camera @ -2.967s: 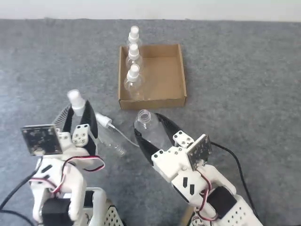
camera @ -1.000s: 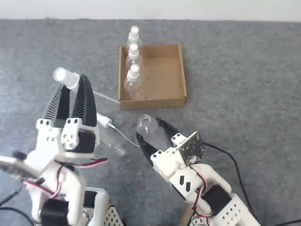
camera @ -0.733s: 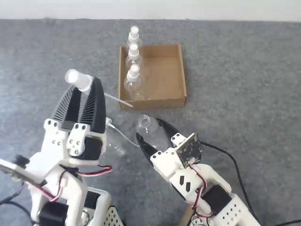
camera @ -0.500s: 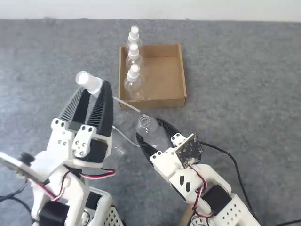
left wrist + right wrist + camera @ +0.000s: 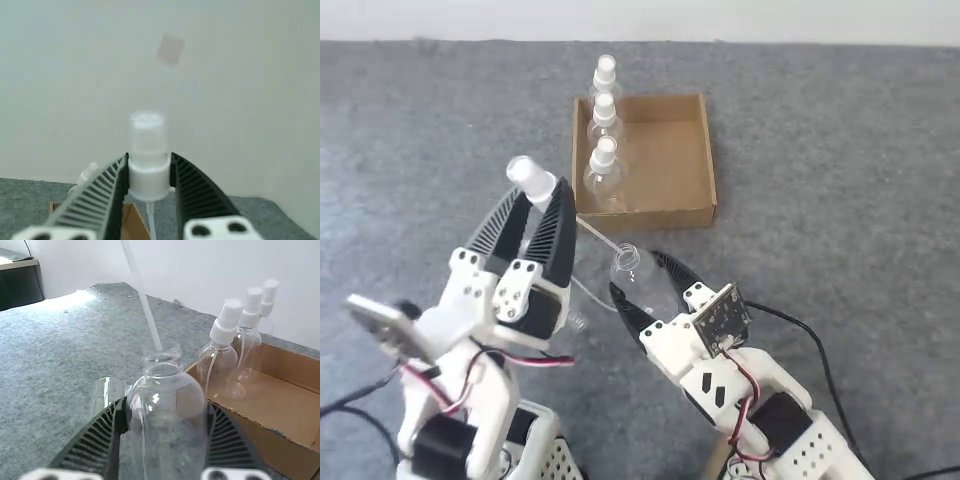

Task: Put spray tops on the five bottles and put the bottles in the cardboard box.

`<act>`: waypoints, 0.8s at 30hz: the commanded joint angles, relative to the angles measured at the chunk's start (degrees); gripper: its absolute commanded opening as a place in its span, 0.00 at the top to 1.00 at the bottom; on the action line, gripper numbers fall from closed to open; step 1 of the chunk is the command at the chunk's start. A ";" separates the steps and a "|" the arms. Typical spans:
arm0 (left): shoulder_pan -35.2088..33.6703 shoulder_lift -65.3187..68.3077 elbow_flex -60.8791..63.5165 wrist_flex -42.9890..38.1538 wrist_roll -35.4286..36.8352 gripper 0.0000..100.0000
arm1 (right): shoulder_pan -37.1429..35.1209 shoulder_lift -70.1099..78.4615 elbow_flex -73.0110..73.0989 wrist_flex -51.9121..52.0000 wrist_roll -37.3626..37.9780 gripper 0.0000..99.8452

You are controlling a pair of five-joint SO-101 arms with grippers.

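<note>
Spray top (image 5: 528, 174) is clamped at its collar in the left claw (image 5: 540, 193), raised to the left of the open bottle (image 5: 627, 262). Its thin dip tube (image 5: 598, 233) slants down to the right, and the tip seems to be just at the bottle's mouth. The right claw (image 5: 634, 276) grips this clear, uncapped bottle, neck up, near the front wall of the cardboard box (image 5: 645, 216), so the top probably must swing over and straighten.
</note>
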 commanded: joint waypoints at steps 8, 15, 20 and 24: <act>0.18 -0.62 1.98 0.18 0.44 0.99 | 0.75 -0.57 1.23 0.40 1.05 0.90; 1.93 -0.62 5.23 0.09 -1.76 0.99 | 0.92 -0.57 1.23 0.48 1.05 0.90; 8.00 -0.62 7.43 0.26 -5.80 0.99 | 1.01 -0.57 1.23 0.57 1.05 0.90; 10.99 -0.62 8.66 0.26 -7.30 0.99 | 1.01 -0.66 1.23 1.54 1.05 0.90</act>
